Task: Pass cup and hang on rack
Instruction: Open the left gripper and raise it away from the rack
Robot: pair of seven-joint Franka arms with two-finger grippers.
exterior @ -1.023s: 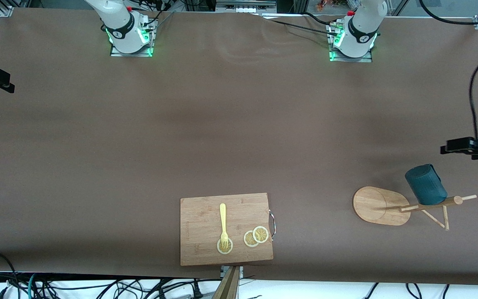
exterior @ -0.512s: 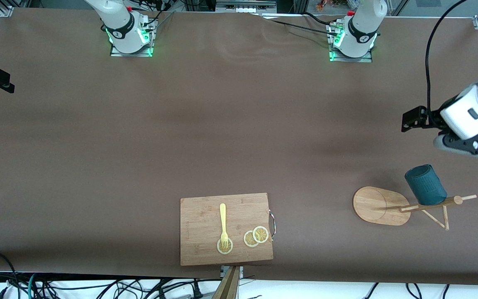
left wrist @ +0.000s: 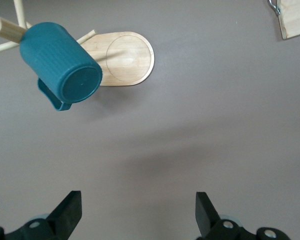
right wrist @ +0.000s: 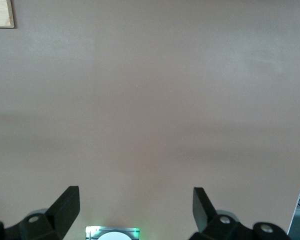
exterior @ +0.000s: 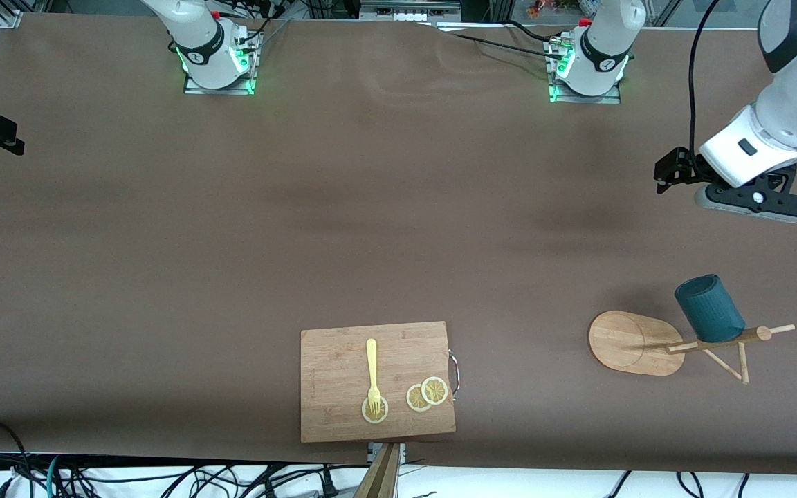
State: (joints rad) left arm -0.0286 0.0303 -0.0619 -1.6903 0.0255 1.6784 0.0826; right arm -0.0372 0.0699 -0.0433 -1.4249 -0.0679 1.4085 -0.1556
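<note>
The brown tabletop [exterior: 232, 228] carries a wooden cutting board [exterior: 333, 360] close to the front camera's edge, midway between the two arms' ends. Toward the left arm's end stands the rack [exterior: 637, 342], its oval base on the tabletop, with post and thin pegs leaning out toward that end as the front view shows it.

The cup [exterior: 709, 308] hangs on the rack, tilted, its dark teal ribbed side up. In the left wrist view the cup [left wrist: 60, 70] sits on a peg with its flat bottom turned to the camera and its handle below, the oval base [left wrist: 125, 60] just beside it.

The left claw [left wrist: 137, 217] is up in the air over bare tabletop near the left arm's end, well apart from the cup; its fingers [left wrist: 70, 210] are spread wide and hold nothing. The right claw [right wrist: 135, 212] waits over bare tabletop above its own base, fingers likewise parted and empty.

On the board lie a yellow fork [exterior: 372, 373] and three lemon slices [exterior: 427, 393], the fork's tines resting on one of them.
</note>
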